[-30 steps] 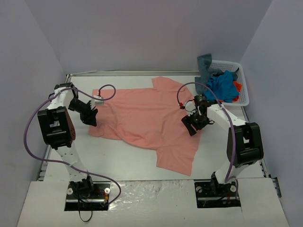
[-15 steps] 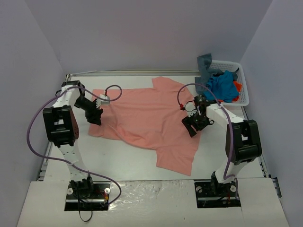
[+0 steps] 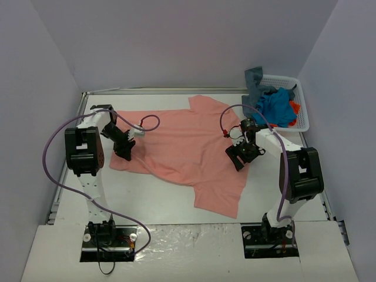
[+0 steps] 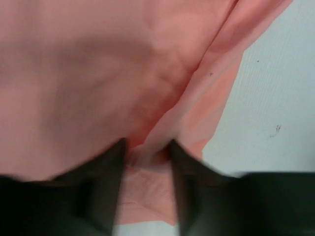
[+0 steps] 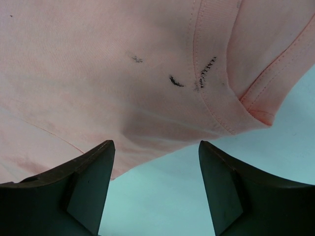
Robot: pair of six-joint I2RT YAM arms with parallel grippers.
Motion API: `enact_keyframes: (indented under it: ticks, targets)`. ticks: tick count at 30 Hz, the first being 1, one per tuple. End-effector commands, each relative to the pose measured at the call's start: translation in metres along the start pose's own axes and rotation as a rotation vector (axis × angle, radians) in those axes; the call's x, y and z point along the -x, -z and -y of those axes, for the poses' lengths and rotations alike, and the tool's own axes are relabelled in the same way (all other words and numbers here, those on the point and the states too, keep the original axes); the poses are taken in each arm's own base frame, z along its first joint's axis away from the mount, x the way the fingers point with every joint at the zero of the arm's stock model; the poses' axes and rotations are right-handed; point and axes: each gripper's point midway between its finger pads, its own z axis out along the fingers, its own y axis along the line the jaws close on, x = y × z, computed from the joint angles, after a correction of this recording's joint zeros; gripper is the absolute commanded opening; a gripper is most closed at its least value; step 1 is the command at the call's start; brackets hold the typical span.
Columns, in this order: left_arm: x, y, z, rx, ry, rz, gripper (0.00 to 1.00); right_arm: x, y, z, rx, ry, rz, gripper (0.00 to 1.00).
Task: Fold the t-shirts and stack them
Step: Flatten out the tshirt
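A salmon-pink t-shirt (image 3: pixel 188 141) lies spread out on the white table. My left gripper (image 3: pixel 125 154) is at the shirt's left edge. In the left wrist view its jaws (image 4: pixel 146 147) stand close together, closing around a raised fold of the pink cloth (image 4: pixel 147 73). My right gripper (image 3: pixel 239 158) is open and empty at the shirt's right edge. The right wrist view shows its jaws (image 5: pixel 155 147) wide apart above bare table, just off the cloth edge by the collar (image 5: pixel 211 98). A bright blue shirt (image 3: pixel 276 106), an orange-red one (image 3: pixel 294 108) and a slate grey-blue one (image 3: pixel 254 79) lie bunched in the basket.
The white lattice basket (image 3: pixel 302 120) stands at the back right corner, with the grey-blue shirt draped over its left rim. Bare white table (image 3: pixel 147 197) runs along the front. Grey walls close in on the table at both sides and the back.
My left gripper has moved right and down onto the shirt's left edge and is closing on a fold there. The right gripper and the shirt have stayed put.
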Motion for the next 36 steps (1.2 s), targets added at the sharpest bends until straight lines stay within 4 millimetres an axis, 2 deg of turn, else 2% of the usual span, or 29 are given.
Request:
enact_keyframes:
  ticks: [1,4,7,13,18,24,25,30,34,36]
  targets:
    - [0.001,0.005,0.009,-0.012,-0.020,-0.003,0.20,-0.009,0.002,0.001,-0.002,-0.012,-0.030,0.65]
    - [0.007,0.014,0.012,0.017,-0.025,0.012,0.03,-0.009,0.003,0.001,-0.002,-0.011,-0.025,0.65]
    - [0.016,0.025,0.020,0.041,-0.038,0.026,0.02,-0.008,0.005,0.001,-0.003,-0.012,-0.017,0.65]
    - [0.036,0.044,0.049,0.071,-0.046,0.048,0.02,-0.003,0.019,0.005,-0.034,0.002,0.017,0.64]
    - [0.032,0.053,0.057,0.204,-0.018,0.015,0.02,-0.005,0.040,0.005,-0.082,0.057,0.004,0.65]
    - [0.006,0.039,0.063,0.255,0.110,-0.040,0.02,-0.023,0.057,-0.024,-0.050,0.220,-0.078,0.65]
    - [0.001,0.032,0.065,0.255,0.137,-0.046,0.02,-0.027,0.060,-0.034,-0.037,0.268,-0.101,0.62]
    - [-0.001,0.031,0.066,0.325,0.211,-0.025,0.02,-0.040,0.067,-0.071,0.070,0.405,-0.151,0.53]
    - [-0.001,0.037,0.059,0.397,0.262,-0.012,0.02,-0.062,0.079,-0.099,0.174,0.532,-0.208,0.44]
    - [0.000,0.041,0.057,0.424,0.284,-0.007,0.02,-0.071,0.082,-0.107,0.196,0.576,-0.241,0.41]
